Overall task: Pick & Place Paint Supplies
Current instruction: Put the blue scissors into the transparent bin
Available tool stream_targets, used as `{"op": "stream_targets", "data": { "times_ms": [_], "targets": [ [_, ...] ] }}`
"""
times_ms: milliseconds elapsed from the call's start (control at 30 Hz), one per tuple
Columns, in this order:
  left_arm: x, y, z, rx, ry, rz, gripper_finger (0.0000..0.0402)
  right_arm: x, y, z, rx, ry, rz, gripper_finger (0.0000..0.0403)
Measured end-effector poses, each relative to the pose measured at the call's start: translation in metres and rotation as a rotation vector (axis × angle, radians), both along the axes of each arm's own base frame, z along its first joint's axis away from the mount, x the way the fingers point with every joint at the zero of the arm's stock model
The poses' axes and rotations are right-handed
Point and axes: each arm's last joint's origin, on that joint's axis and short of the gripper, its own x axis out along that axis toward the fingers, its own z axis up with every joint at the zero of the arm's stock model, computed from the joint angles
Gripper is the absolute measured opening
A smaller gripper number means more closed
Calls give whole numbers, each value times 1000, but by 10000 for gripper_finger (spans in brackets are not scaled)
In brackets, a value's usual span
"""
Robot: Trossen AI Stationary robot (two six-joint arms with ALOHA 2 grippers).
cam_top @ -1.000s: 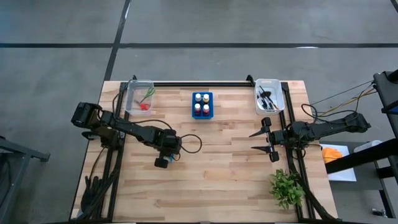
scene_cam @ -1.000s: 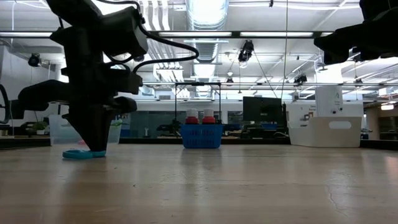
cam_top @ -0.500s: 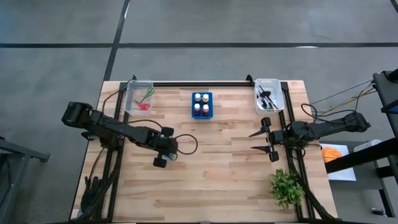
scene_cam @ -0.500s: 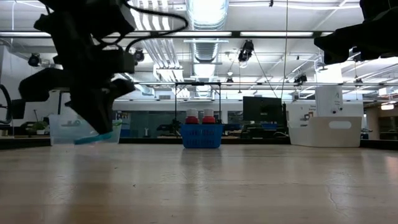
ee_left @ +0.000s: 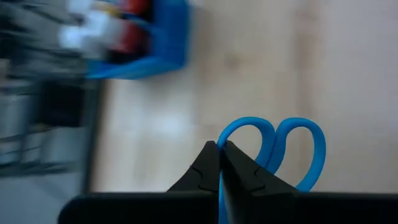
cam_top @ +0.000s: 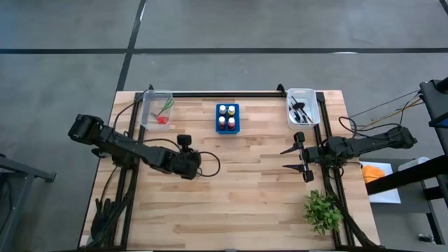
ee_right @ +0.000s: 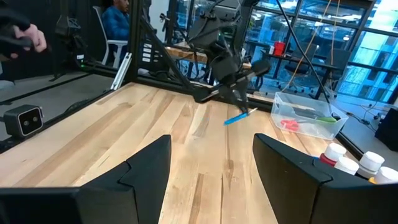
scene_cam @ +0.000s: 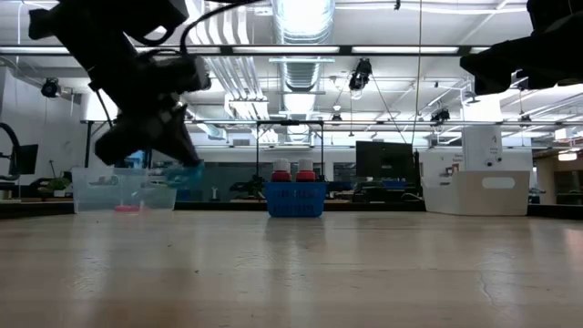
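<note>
High view first: the left gripper (cam_top: 184, 143) sits left of centre on the wooden table (cam_top: 245, 203), just below and right of the clear bin (cam_top: 156, 110) in the upper left that holds red and green scissors (cam_top: 164, 112). The blue bottle holder (cam_top: 227, 117) stands at upper centre with its paint bottles (cam_top: 227, 116), and a white bin (cam_top: 304, 108) at upper right carries dark brushes (cam_top: 299, 110). The right gripper (cam_top: 299, 159) waits at the right edge, fingers spread wide, nothing between them. A green plant (cam_top: 323, 211) sits lower right.

Low view: the left gripper (scene_cam: 187, 169) hangs clear above the tabletop at the left of the frame, pinching the blue scissors (scene_cam: 185, 173), which tilt in the air in front of the clear bin (scene_cam: 123, 189). The blue holder (scene_cam: 295, 198) sits mid-frame.

Left wrist view: the fingers (ee_left: 205, 168) are pressed tightly together on the scissors (ee_left: 273, 149), the two blue loops sticking out past the tips at lower centre.

Right wrist view: its own fingers (ee_right: 149, 165) stand far apart and empty, while the scissors (ee_right: 239, 116) show at upper centre in the far gripper (ee_right: 244, 107).
</note>
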Motion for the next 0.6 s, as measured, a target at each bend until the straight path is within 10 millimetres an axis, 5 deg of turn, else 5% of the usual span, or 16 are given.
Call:
{"op": "stream_targets", "data": {
  "times_ms": [267,600],
  "targets": [
    [-8,-1,5,364,-193,201,2,0,0,0,0,1,0,226],
    [-10,5,11,593,-322,338,2,0,0,0,0,0,0,226]
  ]
}}
